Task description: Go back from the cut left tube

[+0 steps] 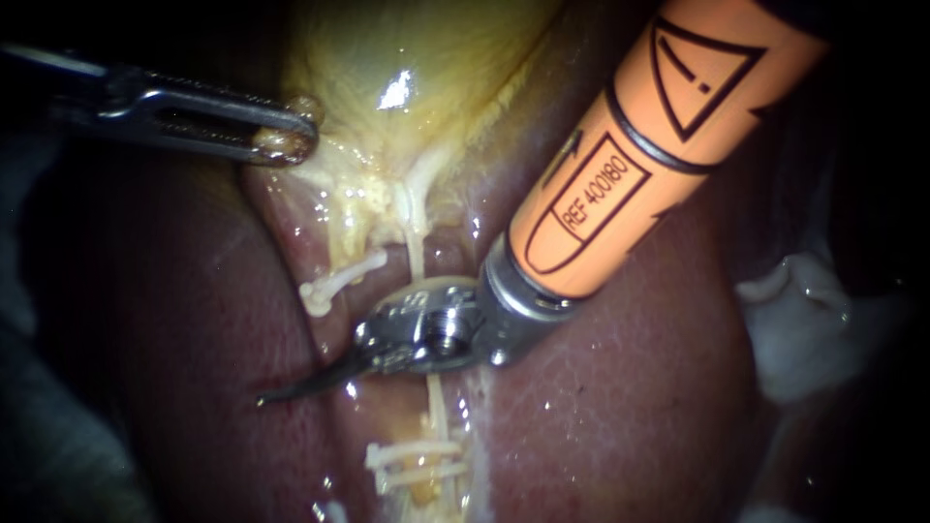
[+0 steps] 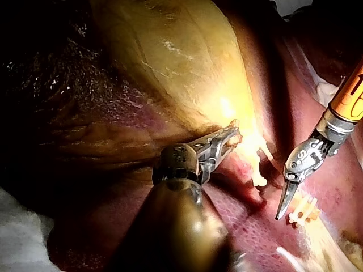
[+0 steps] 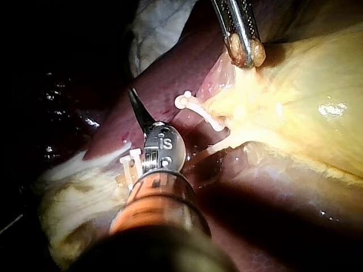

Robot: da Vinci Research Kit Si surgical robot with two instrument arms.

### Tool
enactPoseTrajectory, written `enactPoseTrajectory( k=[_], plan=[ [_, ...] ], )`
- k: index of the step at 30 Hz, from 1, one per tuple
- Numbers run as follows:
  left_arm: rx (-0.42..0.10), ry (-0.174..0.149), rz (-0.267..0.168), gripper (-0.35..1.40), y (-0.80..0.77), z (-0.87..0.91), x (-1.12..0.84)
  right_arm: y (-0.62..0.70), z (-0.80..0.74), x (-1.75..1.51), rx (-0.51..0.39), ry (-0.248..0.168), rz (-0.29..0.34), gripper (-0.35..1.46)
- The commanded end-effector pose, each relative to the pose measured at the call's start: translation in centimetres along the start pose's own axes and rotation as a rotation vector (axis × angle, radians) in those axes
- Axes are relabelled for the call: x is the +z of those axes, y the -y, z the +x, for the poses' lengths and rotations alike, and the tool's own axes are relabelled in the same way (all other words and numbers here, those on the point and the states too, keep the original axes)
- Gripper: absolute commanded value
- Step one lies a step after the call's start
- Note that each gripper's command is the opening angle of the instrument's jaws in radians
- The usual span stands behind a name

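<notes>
orange-sleeved right instrument (image 1: 291,387) holds its blades pressed together over the liver (image 1: 601,407) just below the clipped stump of the cut left tube (image 1: 341,275), while the left instrument (image 1: 289,143) pinches the gallbladder (image 1: 407,58).

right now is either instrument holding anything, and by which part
The slender metal left instrument holds the pale yellow gallbladder by a small fold at its edge. The orange-sleeved right instrument holds nothing.

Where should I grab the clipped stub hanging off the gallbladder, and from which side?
Probably the stub just above its white clip, coming from the endoscope view's left: bare liver lies there, while the uncut tube and right instrument crowd the right.
</notes>
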Motion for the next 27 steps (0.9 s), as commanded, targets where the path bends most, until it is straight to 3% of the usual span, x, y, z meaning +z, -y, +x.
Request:
enactPoseTrajectory(
  k=[1,3,4,5,6,8,12,16,19,22,27],
  plan=[
    [0.000,0.000,0.000,-0.35,0.00,0.00,0.00,0.01,0.00,-0.01,0.001,-0.002,0.002,-0.35],
    [0.000,0.000,0.000,-0.35,0.01,0.00,0.00,0.02,0.01,-0.03,0.002,-0.008,0.005,-0.32],
    [0.000,0.000,0.000,-0.35,0.01,0.00,0.00,0.02,0.02,-0.04,0.002,-0.017,-0.002,0.36],
    [0.000,0.000,0.000,-0.35,0.01,0.00,0.00,0.02,0.03,-0.05,0.003,-0.028,-0.014,0.78],
    [0.000,0.000,0.000,-0.35,0.01,0.00,0.00,0.02,0.04,-0.06,0.003,-0.045,-0.023,1.03],
    [0.000,0.000,0.000,-0.35,0.01,0.00,0.00,0.03,0.05,-0.07,0.003,-0.078,-0.035,1.26],
    [0.000,0.001,-0.001,-0.35,0.02,0.00,0.00,0.04,0.06,-0.09,0.007,-0.105,-0.055,1.40],
    [0.000,0.001,-0.001,-0.35,0.03,0.00,0.00,0.09,0.03,-0.16,0.009,-0.110,-0.071,1.41],
    [0.000,0.001,-0.001,-0.35,0.03,0.00,0.00,0.20,-0.01,-0.27,0.026,-0.144,-0.155,1.43],
    [0.000,0.001,-0.001,-0.35,0.03,0.01,0.00,0.37,-0.05,-0.44,-0.050,-0.166,-0.271,1.43],
    [0.001,0.001,-0.001,-0.35,0.05,0.01,0.01,0.64,-0.11,-0.85,-0.178,-0.129,-0.416,1.43]
  ],
)
